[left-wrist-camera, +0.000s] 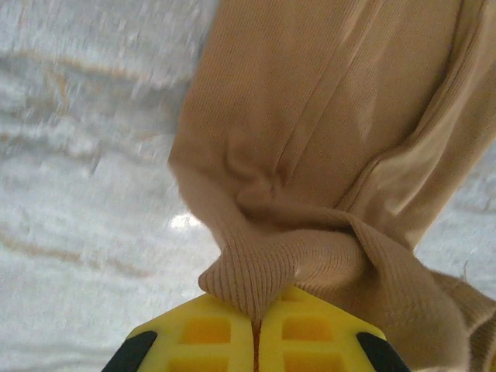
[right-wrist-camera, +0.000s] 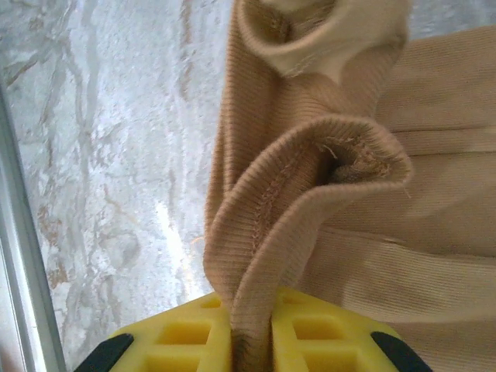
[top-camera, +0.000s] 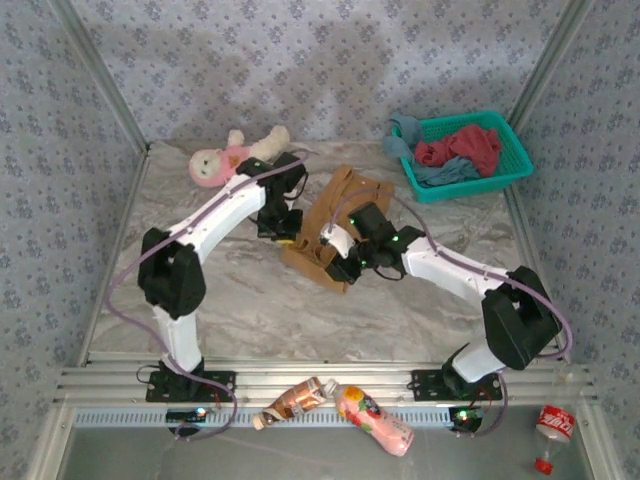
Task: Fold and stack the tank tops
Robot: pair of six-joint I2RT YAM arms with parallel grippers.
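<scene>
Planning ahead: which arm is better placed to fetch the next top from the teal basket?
Likely the right: the basket sits on its side, while the left pincer grips the tan top farther away.

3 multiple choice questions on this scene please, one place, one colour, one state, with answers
1. Where on the table does the teal basket stand? A near left corner; B far right corner; C dead centre.
2. What colour is the tank top out on the table? A tan-brown; B dark red; C dusty blue.
3. How do the jaws of the left gripper stand? A wide open; B shut on a bottle; C shut on the tank top.
1 B: it sits far right in the top view. 2 A: both wrist views show tan cloth. 3 C: the jaws meet on a pinched fold.
</scene>
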